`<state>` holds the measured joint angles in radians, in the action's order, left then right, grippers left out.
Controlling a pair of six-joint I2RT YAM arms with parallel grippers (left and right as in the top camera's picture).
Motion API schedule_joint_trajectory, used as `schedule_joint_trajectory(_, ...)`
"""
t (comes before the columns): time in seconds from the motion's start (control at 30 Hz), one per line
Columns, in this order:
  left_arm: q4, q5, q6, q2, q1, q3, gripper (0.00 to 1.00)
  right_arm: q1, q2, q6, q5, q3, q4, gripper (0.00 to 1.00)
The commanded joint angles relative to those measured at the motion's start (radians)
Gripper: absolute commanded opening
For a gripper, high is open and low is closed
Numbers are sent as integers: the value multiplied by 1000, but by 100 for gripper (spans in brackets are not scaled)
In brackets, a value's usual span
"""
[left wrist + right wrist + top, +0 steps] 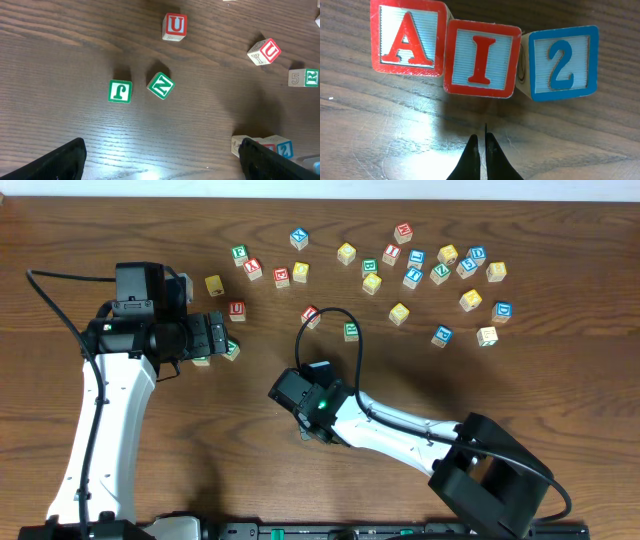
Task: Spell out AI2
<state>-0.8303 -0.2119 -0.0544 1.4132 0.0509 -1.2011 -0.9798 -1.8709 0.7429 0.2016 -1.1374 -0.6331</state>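
Reading left to right before the right wrist camera, the A cube (407, 37), I cube (481, 60) and 2 cube (563, 62) sit in a row on the table (370, 130), just ahead of the clenched, empty right pincer (481, 142). The word appears spelled, and in my judgement only a slightly uneven line remains to tidy. The left pincer (161, 150) stands released above stray cubes (120, 91). Cubes: pale wood, ribbed faces, red or blue borders. Table: dark grained wood

Right wrist: red "A" on A cube (407, 37), red "I" on I cube (481, 60), blue "2" on 2 cube (563, 62). Reads AI2.
Left wrist: red "U" on U cube (175, 26) and on second U cube (270, 50). Green "J" on J cube (120, 91), green "N" on N cube (160, 85). "5" and green "R" on edge cube (304, 77).
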Motion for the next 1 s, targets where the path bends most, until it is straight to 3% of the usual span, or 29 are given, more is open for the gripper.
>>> schedule_joint_trajectory(0.0, -2, -6, 9, 7, 3, 5, 96, -3, 14, 11, 42, 4, 8, 1)
schedule_joint_trajectory(0.97, -2, -6, 9, 7, 3, 5, 96, -4, 12, 0, 135, 5, 57, 1)
